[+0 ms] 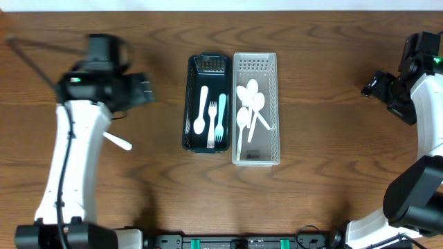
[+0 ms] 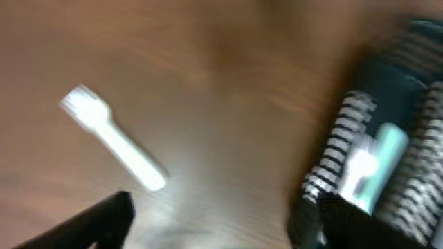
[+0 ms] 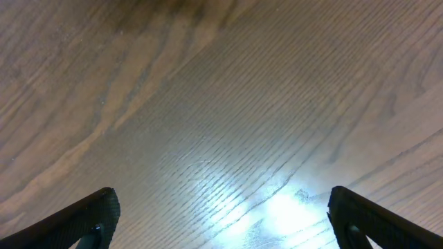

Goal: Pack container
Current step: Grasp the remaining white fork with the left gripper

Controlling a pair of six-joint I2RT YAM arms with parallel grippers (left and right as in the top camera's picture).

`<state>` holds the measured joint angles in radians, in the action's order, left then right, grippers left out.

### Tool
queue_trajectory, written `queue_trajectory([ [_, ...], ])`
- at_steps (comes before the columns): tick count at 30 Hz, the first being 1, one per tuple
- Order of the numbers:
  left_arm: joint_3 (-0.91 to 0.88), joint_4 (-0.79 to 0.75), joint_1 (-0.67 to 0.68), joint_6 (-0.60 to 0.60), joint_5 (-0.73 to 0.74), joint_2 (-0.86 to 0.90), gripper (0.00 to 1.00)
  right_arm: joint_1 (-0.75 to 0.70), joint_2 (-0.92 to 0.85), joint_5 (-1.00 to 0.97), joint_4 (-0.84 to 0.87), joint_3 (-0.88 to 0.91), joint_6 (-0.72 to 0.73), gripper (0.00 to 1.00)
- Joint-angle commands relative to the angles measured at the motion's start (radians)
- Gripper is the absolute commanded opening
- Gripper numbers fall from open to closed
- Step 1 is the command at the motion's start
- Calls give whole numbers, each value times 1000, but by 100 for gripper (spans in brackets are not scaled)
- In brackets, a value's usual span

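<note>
A dark green basket (image 1: 191, 104) at the table's middle holds a white spoon, a white fork and a teal fork (image 1: 221, 114). A white basket (image 1: 271, 104) beside it on the right holds several white spoons (image 1: 249, 104). A loose white fork (image 1: 118, 142) lies on the wood left of the baskets; it also shows in the blurred left wrist view (image 2: 114, 146). My left gripper (image 1: 142, 90) is open and empty above the table, between that fork and the dark basket (image 2: 398, 138). My right gripper (image 1: 374, 86) is open and empty over bare wood at the far right.
The table is brown wood (image 1: 332, 173). The right wrist view shows only wood grain with a light glare (image 3: 277, 207).
</note>
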<state>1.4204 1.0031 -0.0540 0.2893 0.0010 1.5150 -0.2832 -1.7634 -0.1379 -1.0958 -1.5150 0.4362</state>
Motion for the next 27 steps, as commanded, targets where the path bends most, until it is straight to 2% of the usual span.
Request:
queue_trajectory([
  [1,-64,23,-133,184,14,42,76,-4,-4,-4,0,1,-4,99],
  [4,-112,24,-238,383,14,75,76,-4,-4,-4,0,1,-4,99],
  [6,-132,8,-275,434,14,96,76,-4,-4,-4,0,1,-4,99],
  [15,-161,-77,-303,439,14,246,76,-4,-4,-4,0,1,-4,99],
  [17,-161,-90,-303,443,14,278,72,-4,-4,-4,0,1,-4,99],
  [18,-161,-94,-303,449,14,293,66,-4,-4,-4,0,1,-4,99],
  [21,-161,-110,-303,478,14,328,58,-4,-4,-4,0,0,-4,99],
  [27,-161,-146,-303,479,14,388,57,-4,-4,-4,0,1,-4,99],
])
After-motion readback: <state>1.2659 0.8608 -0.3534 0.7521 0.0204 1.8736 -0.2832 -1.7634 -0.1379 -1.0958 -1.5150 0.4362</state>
